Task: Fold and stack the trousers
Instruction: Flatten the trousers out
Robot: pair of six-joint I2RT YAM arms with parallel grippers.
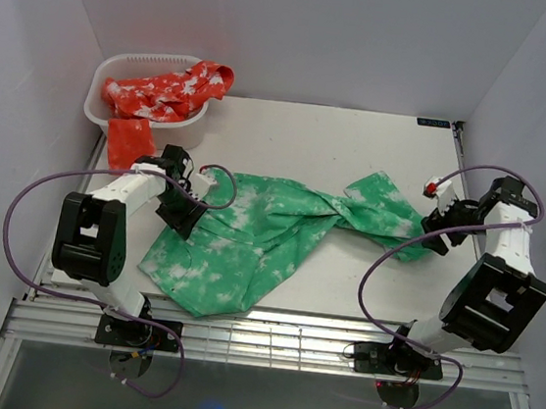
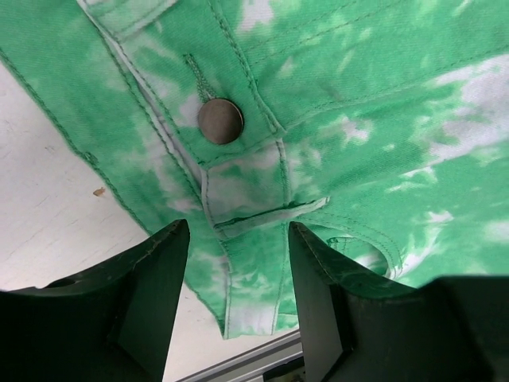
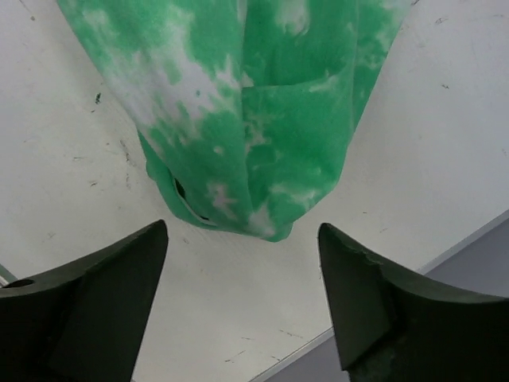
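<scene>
Trousers (image 1: 260, 233): bright green with white tie-dye blotches, one pair, lying crumpled across the middle of the worktop (image 1: 360, 135). The broad waist portion is spread toward the front-left corner, its lower fold near the front edge. The legs are bunched and twisted together, running toward the right edge. Not folded.

Waistband detail, left wrist view: round metal button (image 2: 220, 120) fastened, belt loop (image 2: 270, 215) below it, stitched seams visible.

Left gripper (image 1: 185, 216): at the left end of the trousers, over the waistband. It is released, jaws apart, with the belt loop and band edge lying between the two fingers (image 2: 151, 286). Whether they touch the cloth cannot be told.

Right gripper (image 1: 439, 221): near the right edge, at the leg end. It is released, jaws spread wide, the rounded leg end (image 3: 238, 183) just ahead of the fingers (image 3: 358, 302) and apart from them, bare worktop between.

Basket (image 1: 102, 106): white, far-left corner. It holds a red garment (image 1: 168, 89) with white blotches, one part hanging over the near rim onto the worktop.
</scene>
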